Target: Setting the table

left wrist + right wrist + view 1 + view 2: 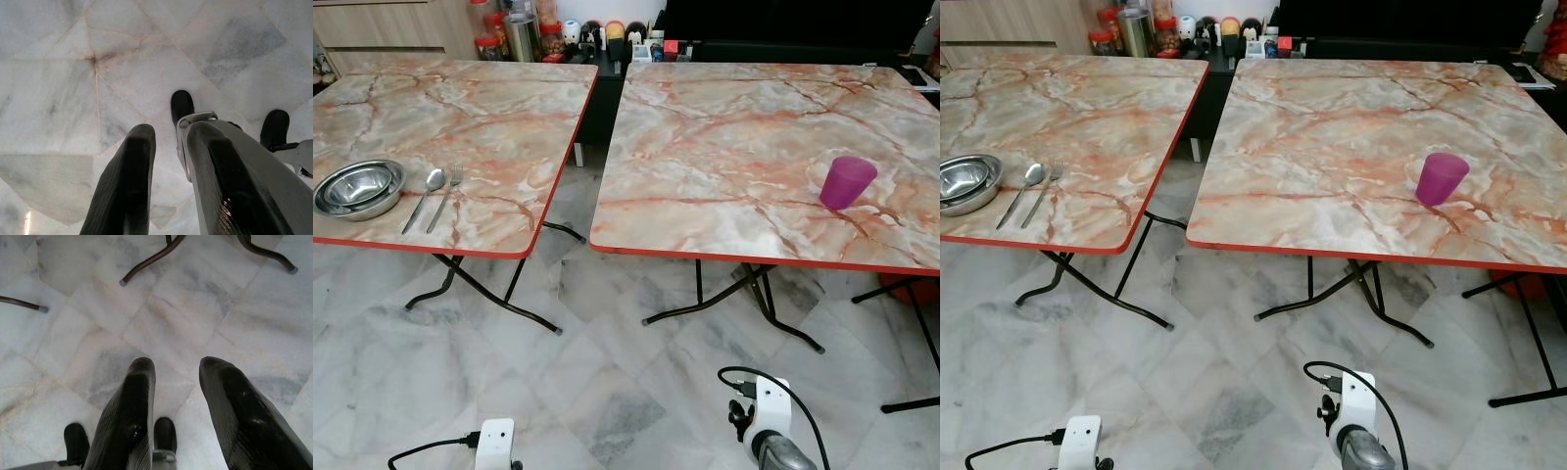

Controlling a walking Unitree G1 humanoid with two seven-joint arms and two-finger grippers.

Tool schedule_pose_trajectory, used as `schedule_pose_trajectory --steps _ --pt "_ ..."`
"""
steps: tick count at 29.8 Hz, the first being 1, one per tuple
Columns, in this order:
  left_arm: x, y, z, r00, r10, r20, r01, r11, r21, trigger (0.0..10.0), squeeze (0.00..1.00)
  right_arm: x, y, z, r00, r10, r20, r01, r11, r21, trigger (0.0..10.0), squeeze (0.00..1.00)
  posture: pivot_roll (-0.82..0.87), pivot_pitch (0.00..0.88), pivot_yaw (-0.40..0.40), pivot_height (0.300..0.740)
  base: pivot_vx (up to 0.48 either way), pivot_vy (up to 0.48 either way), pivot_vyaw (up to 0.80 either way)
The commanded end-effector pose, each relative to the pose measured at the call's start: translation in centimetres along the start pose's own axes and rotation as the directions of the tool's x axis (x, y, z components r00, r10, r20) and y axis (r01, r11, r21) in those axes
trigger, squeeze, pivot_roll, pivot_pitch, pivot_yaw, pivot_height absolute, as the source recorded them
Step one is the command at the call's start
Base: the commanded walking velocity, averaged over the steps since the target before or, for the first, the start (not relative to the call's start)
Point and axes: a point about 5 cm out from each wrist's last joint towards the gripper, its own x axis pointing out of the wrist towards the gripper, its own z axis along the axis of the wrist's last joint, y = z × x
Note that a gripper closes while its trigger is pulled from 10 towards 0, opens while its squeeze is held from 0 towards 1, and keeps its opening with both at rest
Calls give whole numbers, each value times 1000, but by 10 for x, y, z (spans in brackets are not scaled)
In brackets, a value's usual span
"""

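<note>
Low over the pale marble floor [607,372], hanging both arms down, well short of either table. Holding the left gripper [168,134] with its 2 black fingers [132,166] a narrow gap apart, pinching nothing, pointing at bare tiles. Holding the right gripper [178,367] spread wider, also pinching nothing, pointing at tiles with dark curved table legs [151,259] just beyond the fingertips.

Facing 2 marble-patterned tables with red edges, set side by side with a gap between. Seeing, up and forward from the left gripper, the left table [460,108] carrying 2 nested steel bowls [358,188] near its front edge. Seeing a spoon [429,191] just beside the bowls on the side toward the right gripper, and a fork [448,194] lying parallel, just beside the spoon. Seeing, up and forward from the right gripper, the right table [734,147] carrying 1 purple cup [847,182], upright, well apart from the bowls and cutlery. Noting jars and small clutter [524,34] far beyond both grippers, past the tables' back edges.
</note>
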Motion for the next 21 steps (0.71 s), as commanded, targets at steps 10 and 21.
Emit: schedule_pose_trajectory --steps 10,21 --pt "-1 10 -6 1000 8 -29 -7 999 35 10000 0 -5 -14 -13 999 -43 -23 43 999 21 10000 0 -119 86 9 740 0 0 0" --pt "-1 19 6 1000 -11 15 10 1000 25 10000 0 -5 -22 -5 999 -34 -1 34 999 -10 10000 0 -106 76 6 740 0 0 0"
